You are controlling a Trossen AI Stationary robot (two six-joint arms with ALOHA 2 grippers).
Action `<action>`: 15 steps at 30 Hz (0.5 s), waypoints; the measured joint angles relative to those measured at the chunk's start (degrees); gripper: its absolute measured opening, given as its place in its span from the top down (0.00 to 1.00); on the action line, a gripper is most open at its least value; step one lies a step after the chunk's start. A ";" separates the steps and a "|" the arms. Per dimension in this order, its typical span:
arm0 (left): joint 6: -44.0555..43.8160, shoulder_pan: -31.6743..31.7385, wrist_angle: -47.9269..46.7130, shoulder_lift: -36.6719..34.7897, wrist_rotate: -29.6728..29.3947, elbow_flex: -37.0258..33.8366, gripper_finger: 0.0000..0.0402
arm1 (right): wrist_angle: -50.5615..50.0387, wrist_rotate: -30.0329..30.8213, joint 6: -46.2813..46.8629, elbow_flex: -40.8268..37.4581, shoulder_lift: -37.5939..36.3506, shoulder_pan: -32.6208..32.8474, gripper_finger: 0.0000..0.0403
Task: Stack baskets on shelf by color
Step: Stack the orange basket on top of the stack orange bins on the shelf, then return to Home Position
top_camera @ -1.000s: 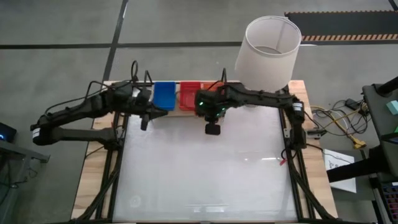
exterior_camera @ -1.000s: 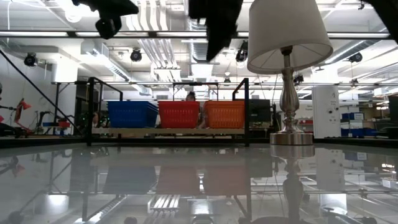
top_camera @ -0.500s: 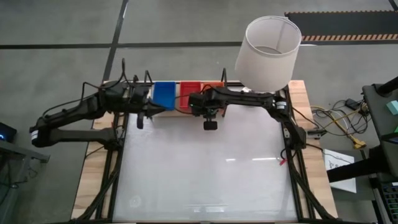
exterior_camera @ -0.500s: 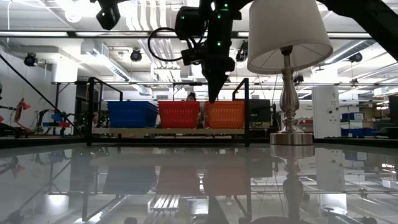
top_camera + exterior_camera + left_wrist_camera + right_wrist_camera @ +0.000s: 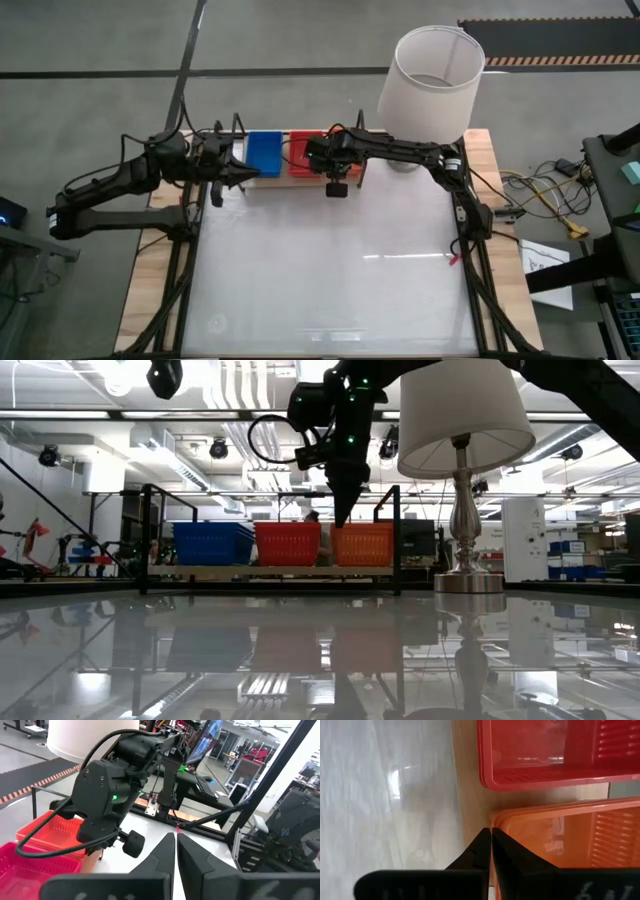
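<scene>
Three basket stacks sit side by side on the light-wood shelf (image 5: 270,571) at the table's far edge: blue (image 5: 213,543) (image 5: 264,152), red (image 5: 287,543) (image 5: 304,153) and orange (image 5: 361,543) (image 5: 555,840). My right gripper (image 5: 340,518) (image 5: 491,833) is shut and points down at the orange stack's near left corner. My left gripper (image 5: 225,178) (image 5: 176,840) is shut and hangs high, left of the blue stack, touching nothing. My right gripper's shut fingertips (image 5: 485,836) come from above at the near left corner of the top orange basket's rim (image 5: 496,815), next to the red stack. I cannot tell whether they touch the rim or stop just over it.
A table lamp with a white shade (image 5: 430,75) (image 5: 465,480) stands at the far right corner, close beside the shelf's black wire end (image 5: 399,535). The white tabletop (image 5: 330,270) stretches toward the near edge.
My right gripper has travelled toward the table's far edge and come down to the orange stack's near left corner. My left gripper has risen a little, still beside the blue stack. The baskets have stayed in place.
</scene>
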 joint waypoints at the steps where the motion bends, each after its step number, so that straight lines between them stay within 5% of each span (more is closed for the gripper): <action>1: 0.00 0.00 0.00 -0.03 -0.07 -0.01 1.00 | 0.19 0.00 0.00 0.00 0.00 0.00 0.98; 8: 0.77 0.00 -0.50 -0.23 -0.34 -0.07 1.00 | 0.45 -1.92 3.42 1.12 -1.44 0.90 0.98; 15: 5.87 0.00 -5.33 -7.32 1.66 -1.00 1.00 | 9.48 -8.25 4.49 -2.84 -11.94 5.03 0.98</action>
